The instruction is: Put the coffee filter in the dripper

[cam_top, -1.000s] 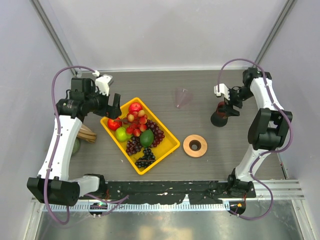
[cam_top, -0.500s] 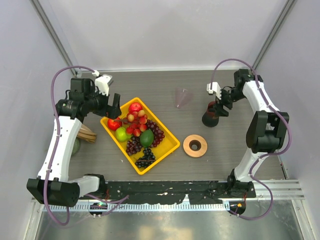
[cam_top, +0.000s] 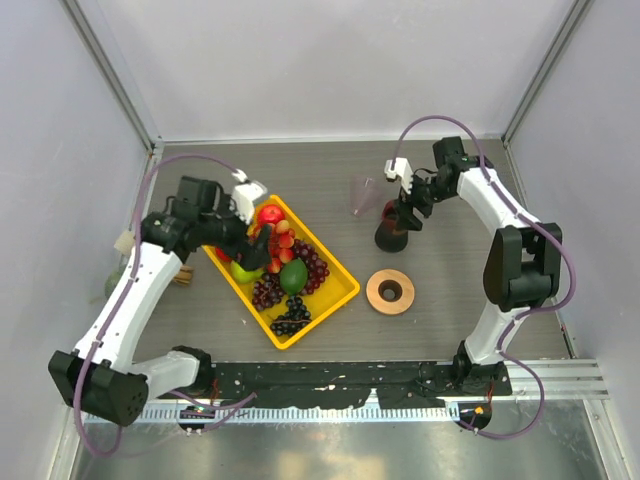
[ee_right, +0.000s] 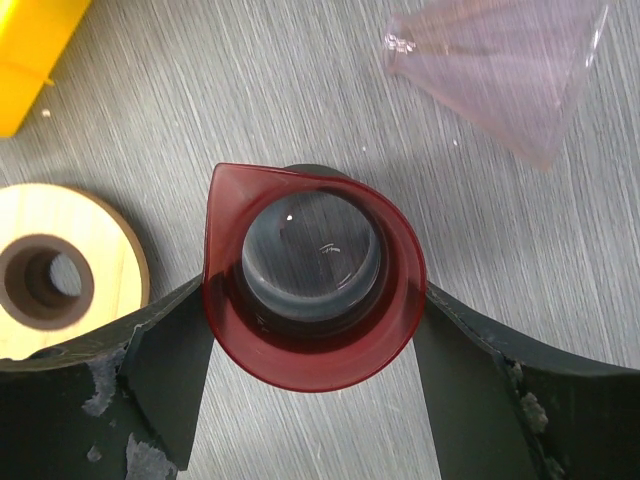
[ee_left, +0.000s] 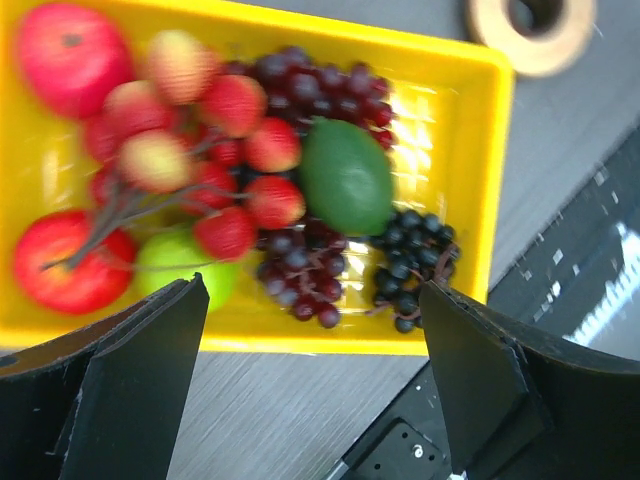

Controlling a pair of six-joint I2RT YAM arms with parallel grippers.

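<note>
Not started: your right gripper looks clamped on a red-rimmed pot, dripper cone loose just beyond it, left gripper wide, empty.

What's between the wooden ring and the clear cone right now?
A red-rimmed jug, gripped by the right end effector, stands between the wooden ring and the clear cone; the top view shows it.
</note>
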